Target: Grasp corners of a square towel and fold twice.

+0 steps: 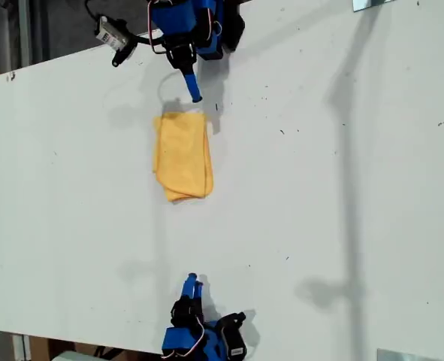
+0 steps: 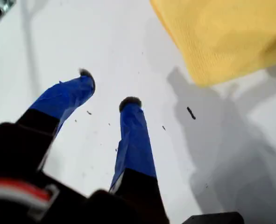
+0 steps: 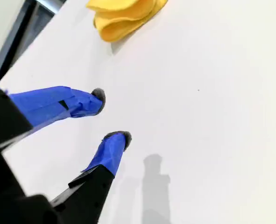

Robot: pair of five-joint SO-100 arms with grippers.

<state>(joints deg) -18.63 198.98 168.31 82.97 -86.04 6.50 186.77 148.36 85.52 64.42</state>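
Towel sits folded on the table between our arms, my first gripper and my second gripper both parted and empty; nudging the loose layers could unfold it.

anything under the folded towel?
The towel lies folded in layers on the white table, with nothing on top. Whatever lies beneath or between the layers is hidden. Both grippers are empty and apart from it.

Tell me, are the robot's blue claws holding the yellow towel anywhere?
No, nothing is held. My first gripper and my second gripper are both open over the bare table, and the folded towel lies apart from both.
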